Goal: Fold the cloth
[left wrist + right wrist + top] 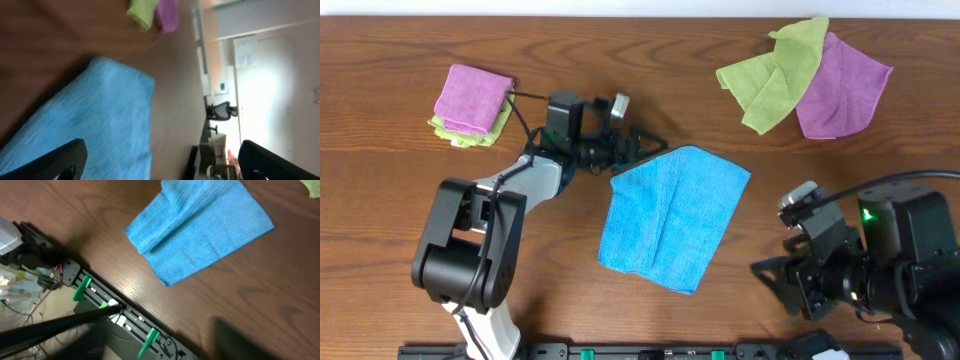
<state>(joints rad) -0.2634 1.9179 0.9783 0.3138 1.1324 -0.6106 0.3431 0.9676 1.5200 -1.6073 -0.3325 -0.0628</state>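
The sky-blue cloth [672,218] lies folded over on itself at the middle of the wooden table, and it also fills the left of the left wrist view [100,120]. My left gripper [645,148] hovers at the cloth's far left corner. It is open, its black fingers [60,160] spread wide with nothing between them. My right gripper [782,285] is off to the cloth's right near the front edge, apart from it. Its blurred jaws stand apart and empty [162,340], with the cloth [200,230] ahead of them.
A lime-green cloth [775,75] and a purple cloth [840,95] lie crumpled at the back right. A folded purple cloth on a green one [472,100] sits at the back left. A black rail with green clips [115,312] runs along the front edge.
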